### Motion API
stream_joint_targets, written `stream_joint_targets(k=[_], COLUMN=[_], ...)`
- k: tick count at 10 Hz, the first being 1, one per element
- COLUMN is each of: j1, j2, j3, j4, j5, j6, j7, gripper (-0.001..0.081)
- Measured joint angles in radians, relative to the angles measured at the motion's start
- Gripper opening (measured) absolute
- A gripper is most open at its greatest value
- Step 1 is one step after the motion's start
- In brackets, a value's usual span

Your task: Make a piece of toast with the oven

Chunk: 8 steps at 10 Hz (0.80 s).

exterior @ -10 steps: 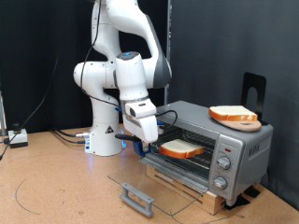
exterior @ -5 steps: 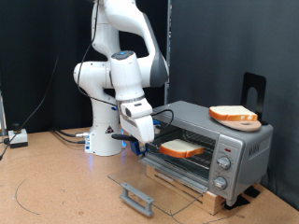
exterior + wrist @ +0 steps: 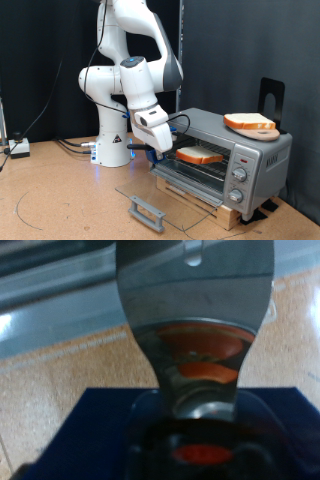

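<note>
Toast, the square bread slice with pale cream face and orange-brown crust (image 3: 200,156), lies flat at the mouth of the boxy silver-grey countertop toaster oven (image 3: 222,158), its near edge set back from the front lip of the opening, over the wire rack; the oven's glass door with grey bar handle (image 3: 148,212) is folded down flat on the brown tabletop (image 3: 60,200), so the opening stands clear toward the exterior view's left and bottom; the dropped door takes up the room directly before the oven, and open tabletop lies beyond it toward the exterior view's left. On the oven's roof, a second like slice sits on a tan wooden disc (image 3: 251,125), near the roof's right-hand edge in the exterior view, with a black upright stand (image 3: 271,98) just behind it.

The two-finger gripper (image 3: 163,151) of the white arm hangs just beside the slice's edge on the exterior view's left, at the oven's open side; whether its fingers touch or grip the bread, and how far they stand apart, I cannot tell from the exterior view. The wrist view is filled by a broad shiny metal blade (image 3: 195,320) carrying blurred orange reflections, above a dark blue surface (image 3: 100,430); it does not settle the matter either.
</note>
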Motion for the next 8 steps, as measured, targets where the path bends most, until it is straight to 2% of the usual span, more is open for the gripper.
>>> stream_joint_targets(k=[3, 5, 6, 8], j1=[0.039, 0.027, 0.001, -0.087], j2=[-0.053, -0.067, -0.065, -0.052], j3=[0.022, 0.047, 0.055, 0.064], j4=[-0.027, -0.035, -0.036, -0.034], j5=[0.032, 0.005, -0.039, -0.143], j6=[-0.017, -0.016, -0.015, -0.009], j7=[0.000, 0.035, 0.056, 0.083], gripper=[0.0395, 0.0395, 0.0395, 0.0395])
